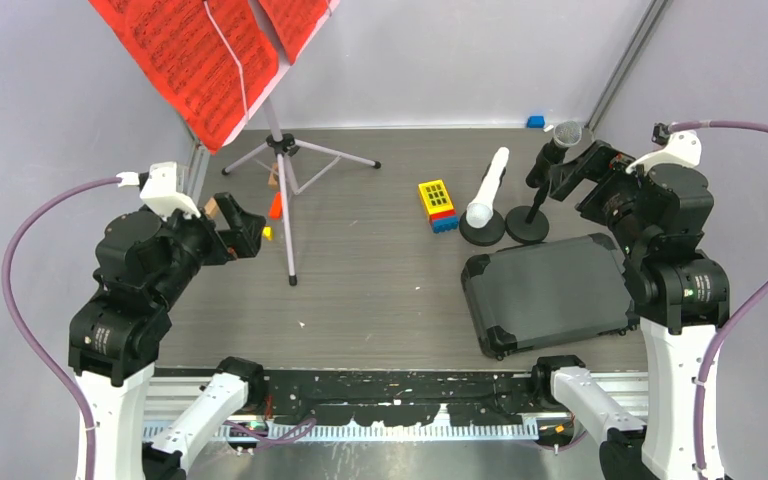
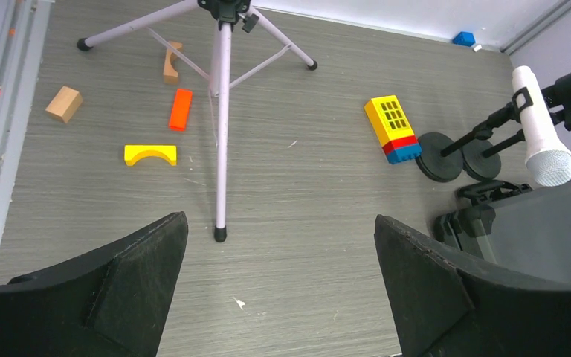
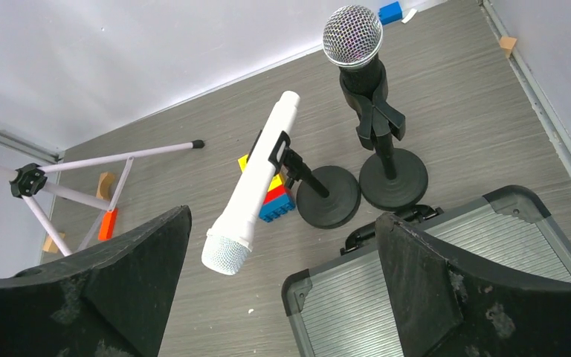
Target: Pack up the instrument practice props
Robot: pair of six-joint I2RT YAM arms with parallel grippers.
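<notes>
Your left gripper [image 1: 250,228] and right gripper [image 1: 572,172] both stand wide, holding nothing. The red sheet-music pages [image 1: 185,55] on the lilac tripod stand [image 1: 288,165] sit at 11 o'clock on the table. The white microphone [image 1: 487,188] and grey-headed microphone [image 1: 563,137], clipped in round-based holders [image 1: 482,229], stand at 1 o'clock, just beside the hard case [image 1: 550,290].

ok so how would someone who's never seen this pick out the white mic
Find the dark hard case at the right of the top view; two black round-based mic holders stand just behind it. The white microphone is clipped in the left one, slanted head-down, while its neighbour, the black grey-headed microphone, stands head-up.
</notes>
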